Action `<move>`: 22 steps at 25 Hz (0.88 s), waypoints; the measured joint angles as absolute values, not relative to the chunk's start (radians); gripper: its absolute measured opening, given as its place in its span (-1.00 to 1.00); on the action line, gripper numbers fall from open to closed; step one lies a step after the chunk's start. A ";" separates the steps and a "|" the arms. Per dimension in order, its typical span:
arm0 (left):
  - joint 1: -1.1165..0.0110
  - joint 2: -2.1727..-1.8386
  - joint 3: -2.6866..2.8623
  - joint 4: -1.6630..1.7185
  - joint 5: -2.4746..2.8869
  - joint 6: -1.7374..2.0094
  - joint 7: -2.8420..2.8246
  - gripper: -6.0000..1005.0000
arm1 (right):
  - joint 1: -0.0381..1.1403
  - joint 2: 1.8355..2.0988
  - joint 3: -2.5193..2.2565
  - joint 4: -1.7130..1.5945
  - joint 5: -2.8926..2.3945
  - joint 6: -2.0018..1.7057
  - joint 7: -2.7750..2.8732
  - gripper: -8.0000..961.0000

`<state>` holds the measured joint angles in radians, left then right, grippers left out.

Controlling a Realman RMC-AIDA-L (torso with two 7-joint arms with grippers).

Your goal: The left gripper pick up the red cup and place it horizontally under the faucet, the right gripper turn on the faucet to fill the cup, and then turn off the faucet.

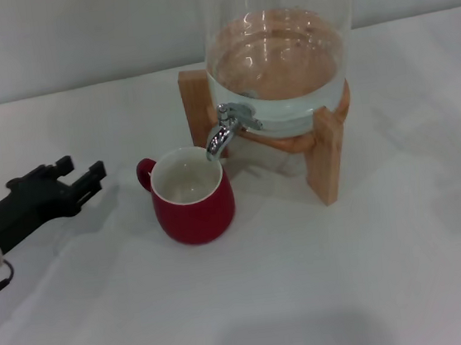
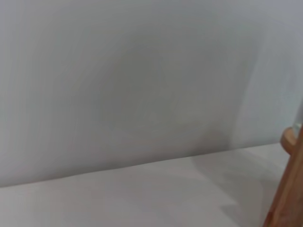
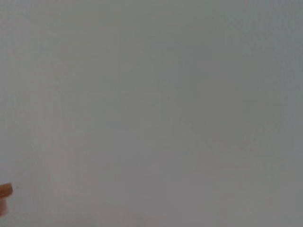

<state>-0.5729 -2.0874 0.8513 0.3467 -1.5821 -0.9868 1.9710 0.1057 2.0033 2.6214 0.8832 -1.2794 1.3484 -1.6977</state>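
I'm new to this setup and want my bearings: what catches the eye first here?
A glossy dark-red ceramic cup stands upright on the white table, right under the small chrome faucet of a clear glass dispenser on a wooden stand. The black left gripper sits open beside the cup's handle, apart from it.

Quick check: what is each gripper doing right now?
Left gripper: open, holding nothing, apart from the dark-red glossy ceramic cup that stands under the small chrome faucet.
Right gripper: not in view.
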 joint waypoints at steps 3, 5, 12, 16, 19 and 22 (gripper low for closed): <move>-0.598 -2.088 0.853 0.323 -1.581 -0.980 1.988 0.15 | 0.106 2.003 2.621 0.883 -1.279 1.348 -1.698 0.50; -0.606 -2.088 0.854 0.318 -1.580 -0.969 1.991 0.15 | 0.105 2.003 2.621 0.883 -1.279 1.349 -1.698 0.50; -0.620 -2.090 0.887 0.309 -1.584 -0.949 1.991 0.15 | 0.104 2.003 2.621 0.882 -1.281 1.348 -1.698 0.50; -0.630 -2.090 0.908 0.306 -1.586 -0.946 1.991 0.15 | 0.106 2.003 2.621 0.882 -1.284 1.347 -1.698 0.50; -0.635 -2.089 0.927 0.306 -1.586 -0.953 1.987 0.15 | 0.105 2.003 2.621 0.882 -1.286 1.347 -1.698 0.50; -0.639 -2.089 0.942 0.305 -1.586 -0.957 1.984 0.15 | 0.104 2.003 2.621 0.876 -1.285 1.347 -1.698 0.50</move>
<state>-0.6395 -2.0894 0.9418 0.3053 -1.5862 -0.9566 1.9836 0.1036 2.0033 2.6215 0.8756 -1.2853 1.3470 -1.6981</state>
